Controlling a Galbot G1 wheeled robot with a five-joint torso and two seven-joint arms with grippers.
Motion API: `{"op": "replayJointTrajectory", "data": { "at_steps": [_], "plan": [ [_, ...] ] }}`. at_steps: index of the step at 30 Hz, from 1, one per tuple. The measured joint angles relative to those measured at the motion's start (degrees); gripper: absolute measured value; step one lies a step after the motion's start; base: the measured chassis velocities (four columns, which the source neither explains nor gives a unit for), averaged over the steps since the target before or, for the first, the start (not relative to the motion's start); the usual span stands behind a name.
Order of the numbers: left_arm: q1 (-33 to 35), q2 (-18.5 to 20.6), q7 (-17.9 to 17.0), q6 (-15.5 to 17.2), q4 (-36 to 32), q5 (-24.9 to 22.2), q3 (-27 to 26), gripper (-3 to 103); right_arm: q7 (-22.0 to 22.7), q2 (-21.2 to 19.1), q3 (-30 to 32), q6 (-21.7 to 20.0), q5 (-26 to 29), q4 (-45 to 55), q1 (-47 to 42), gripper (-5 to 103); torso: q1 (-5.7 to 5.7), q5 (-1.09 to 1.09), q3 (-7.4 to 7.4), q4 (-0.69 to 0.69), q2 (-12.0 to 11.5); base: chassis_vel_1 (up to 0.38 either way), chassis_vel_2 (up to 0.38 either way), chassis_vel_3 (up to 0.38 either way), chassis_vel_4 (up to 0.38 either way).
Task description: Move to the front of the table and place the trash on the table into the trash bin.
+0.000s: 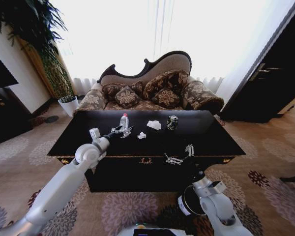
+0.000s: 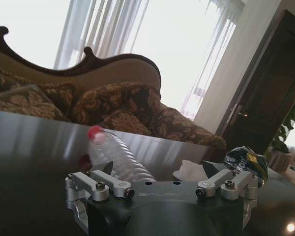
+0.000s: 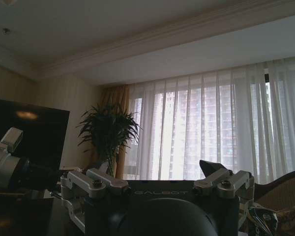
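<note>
The surface [image 1: 78,140] is a glossy black top; on it stand a clear plastic bottle [image 1: 124,121] with a red cap and a dark can [image 1: 172,122]; between them lie a crumpled white paper wad [image 1: 154,125] and a small white scrap [image 1: 141,135].

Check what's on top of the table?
On the table: plastic bottle, two paper wads, crushed can. Left gripper reaches the bottle, covering its lower part.
</note>
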Motion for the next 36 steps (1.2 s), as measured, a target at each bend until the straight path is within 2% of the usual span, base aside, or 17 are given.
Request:
{"op": "replayJointTrajectory", "data": {
  "at_steps": [2, 8, 9, 12, 15, 18, 22, 27, 30, 36],
  "plan": [
    [1.92, 1.4, -0.01, -0.19, -1.37, 1.23, -2.72, 100, -0.24, -0.08, -0.17, 0.15, 0.0, -0.18, 0.09, 100, -0.01, 0.0, -0.01, 0.01, 0.0, 0.0, 0.0, 0.0, 0.0],
    [2.92, 3.17, -0.35, -0.4, -1.35, 1.79, -3.33, 100, -0.57, -0.14, -0.93, 0.2, -0.12, -0.37, 0.56, 100, 0.0, 0.0, -0.01, 0.01, 0.0, 0.0, 0.0, 0.0, 0.0],
    [2.81, 3.27, -0.96, -0.4, -1.15, 1.76, -2.94, 100, -0.63, -0.14, -1.06, 0.2, -0.15, -0.37, 0.62, 100, 0.0, 0.0, -0.01, 0.01, 0.0, 0.0, 0.0, 0.0, 0.0],
    [1.12, 3.27, -6.21, 1.06, -0.45, 0.24, -0.82, 100, -1.09, -0.01, -1.6, 0.2, -0.32, -0.25, 0.58, 100, 0.0, 0.0, 0.0, 0.0, 0.0, 0.0, 0.0, 0.0, 0.0],
    [-0.55, 3.37, -7.38, 1.81, 0.06, 0.57, 0.52, 100, -1.65, 0.03, -1.65, 0.32, -0.44, -0.08, 0.36, 100, 0.0, 0.0, -0.01, 0.0, 0.0, 0.0, 0.0, 0.0, 0.0],
    [-2.07, 3.7, -6.7, 1.96, 0.4, 1.34, 1.7, 100, -1.96, 0.04, -1.58, 0.44, -0.47, -0.04, 0.24, 100, 0.0, 0.0, -0.01, 0.0, 0.0, 0.0, 0.0, 0.0, 0.0],
    [-7.83, 4.19, -1.43, 0.84, 1.73, 3.18, 6.1, 100, -2.2, -0.07, -1.28, 0.5, -0.47, -0.13, 0.2, 100, 0.0, 0.01, -0.01, 0.0, 0.0, 0.0, 0.0, 0.0, 0.0],
    [-12.5, 3.63, -0.91, 0.58, 4.07, 2.29, 9.9, 100, -2.33, -0.09, -1.22, 0.5, -0.47, -0.38, 0.31, 100, 0.0, 0.01, -0.01, 0.0, 0.0, 0.0, 0.0, 0.0, 0.0],
    [-16.6, 1.66, -1.01, 0.44, 7.66, 0.9, 13.33, 100, -2.44, -0.09, -1.2, 0.5, -0.47, -0.8, 0.46, 100, 0.0, 0.01, 0.0, 0.0, 0.0, 0.0, 0.0, 0.0, 0.0],
    [-18.22, -1.48, -1.15, 0.46, 10.46, 1.16, 15.77, 100, -2.75, -0.45, -0.72, 0.76, -0.15, -1.7, 0.7, 100, 0.0, 0.0, 0.0, -0.01, -0.01, 0.0, 0.0, 0.0, 0.0]
  ]
}}
